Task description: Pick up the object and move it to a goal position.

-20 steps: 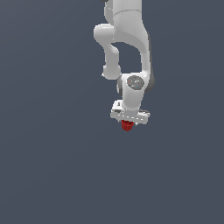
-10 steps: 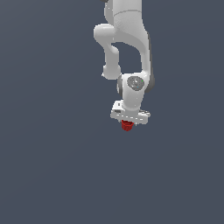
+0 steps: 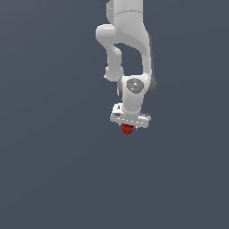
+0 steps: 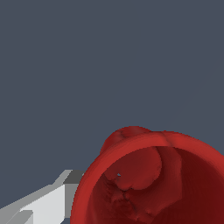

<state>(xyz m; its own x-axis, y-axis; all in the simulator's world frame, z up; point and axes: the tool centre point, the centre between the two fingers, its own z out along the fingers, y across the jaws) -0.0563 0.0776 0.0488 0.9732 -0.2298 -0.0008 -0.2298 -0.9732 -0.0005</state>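
Observation:
The object is a tiny bright red cup-like cylinder (image 3: pixel 128 129) with a knobbly surface. It sits right under the white hand of the arm in the exterior view, in the middle of the picture. My gripper (image 3: pixel 128 128) is shut on it, and the hand hides the fingers there. In the wrist view the red cup (image 4: pixel 153 179) fills the near corner, its hollow open towards the camera. One white finger (image 4: pixel 41 205) lies against its side; the other finger is hidden.
The white arm (image 3: pixel 129 44) comes down from the top of the exterior view. Everything around is a plain dark grey-blue surface (image 3: pixel 49 170) with no other object and no goal marker in sight.
The arm, the gripper and the red cup have together moved slightly to the left in the exterior view.

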